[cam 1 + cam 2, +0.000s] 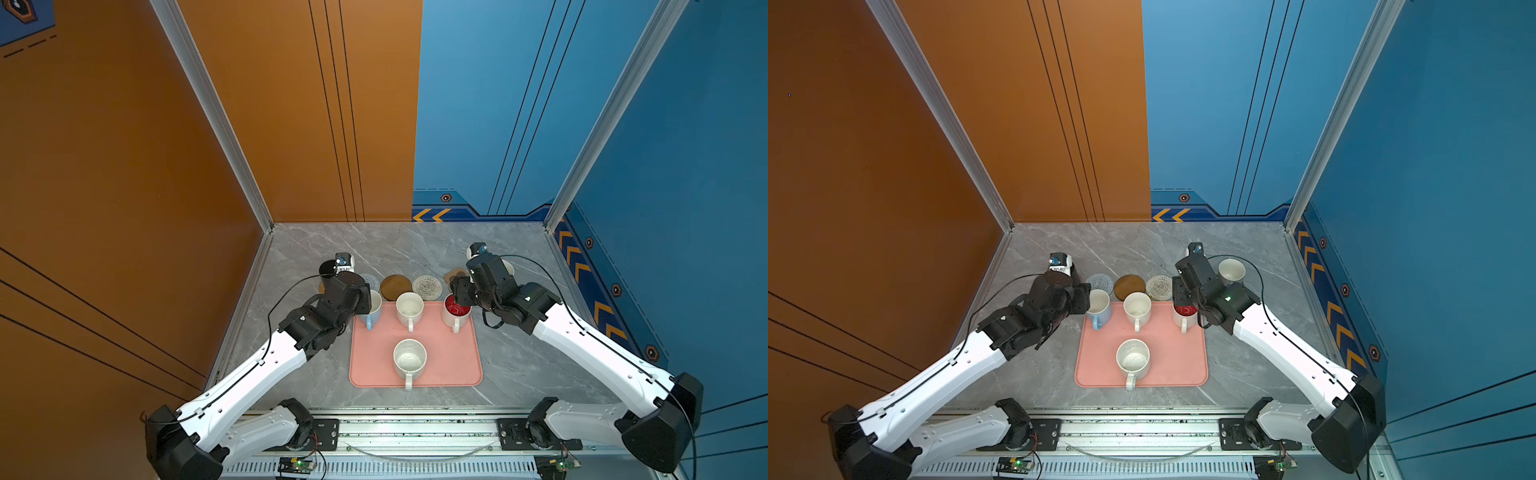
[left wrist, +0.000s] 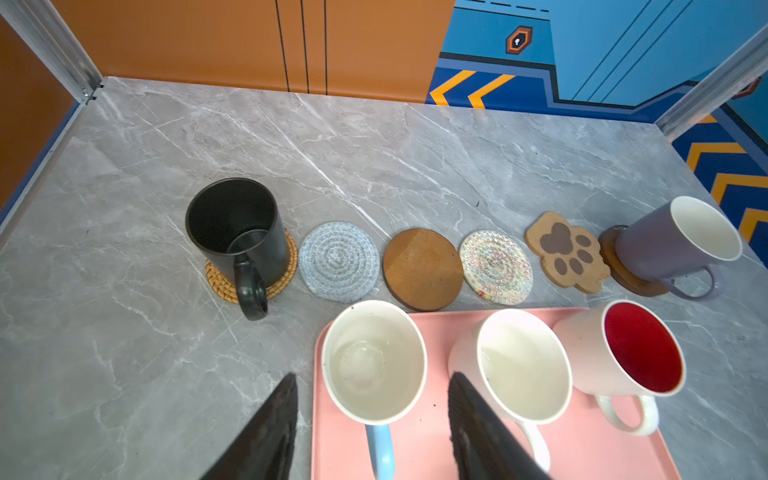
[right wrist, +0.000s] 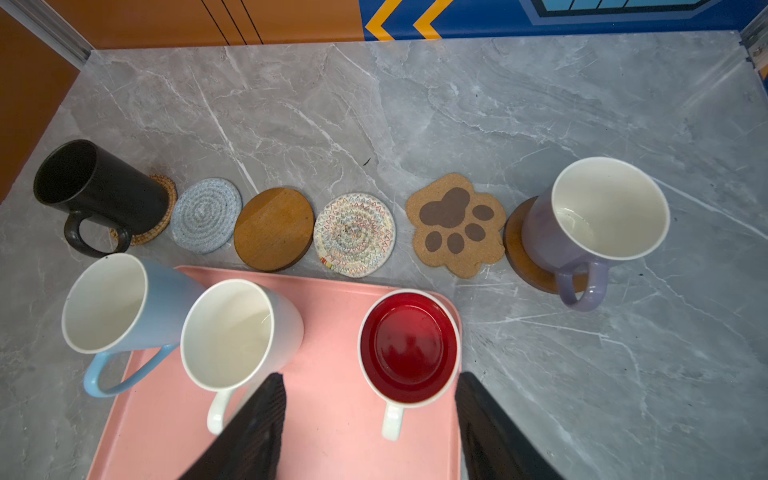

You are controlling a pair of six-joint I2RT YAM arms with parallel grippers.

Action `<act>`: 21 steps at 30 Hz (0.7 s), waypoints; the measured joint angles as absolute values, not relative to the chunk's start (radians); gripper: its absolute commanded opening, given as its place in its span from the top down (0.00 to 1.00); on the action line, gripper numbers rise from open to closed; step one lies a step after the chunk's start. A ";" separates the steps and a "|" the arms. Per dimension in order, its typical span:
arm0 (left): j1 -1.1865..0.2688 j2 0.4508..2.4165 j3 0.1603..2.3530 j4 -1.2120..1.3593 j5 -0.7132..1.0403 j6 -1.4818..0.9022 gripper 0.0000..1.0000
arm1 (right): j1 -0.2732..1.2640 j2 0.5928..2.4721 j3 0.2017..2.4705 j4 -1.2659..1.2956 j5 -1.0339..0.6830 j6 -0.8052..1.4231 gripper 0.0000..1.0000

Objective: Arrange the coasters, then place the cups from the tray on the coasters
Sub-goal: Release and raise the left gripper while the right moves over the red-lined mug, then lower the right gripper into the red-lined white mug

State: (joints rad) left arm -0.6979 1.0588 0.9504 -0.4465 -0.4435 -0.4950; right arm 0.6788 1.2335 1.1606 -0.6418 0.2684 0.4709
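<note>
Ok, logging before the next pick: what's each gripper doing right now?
Left gripper: open, flanking the light blue mug.
Right gripper: open, flanking the red-inside mug.

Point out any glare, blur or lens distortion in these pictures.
Left wrist view: wide-angle bending tips the lavender mug outward; the left pincer looks soft, close to the lens. Right wrist view: glare streaks the red-inside mug. Both top views: even light, no harsh shadows.
</note>
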 measured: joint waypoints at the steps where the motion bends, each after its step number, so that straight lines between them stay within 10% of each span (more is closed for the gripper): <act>1: -0.719 1.061 0.948 -0.448 -0.456 -0.496 0.41 | 0.687 1.217 1.151 -0.652 0.274 0.472 0.35; 21: -0.966 1.177 0.947 -0.454 -0.651 -0.532 0.39 | 0.740 1.267 0.987 -0.703 0.281 0.542 0.34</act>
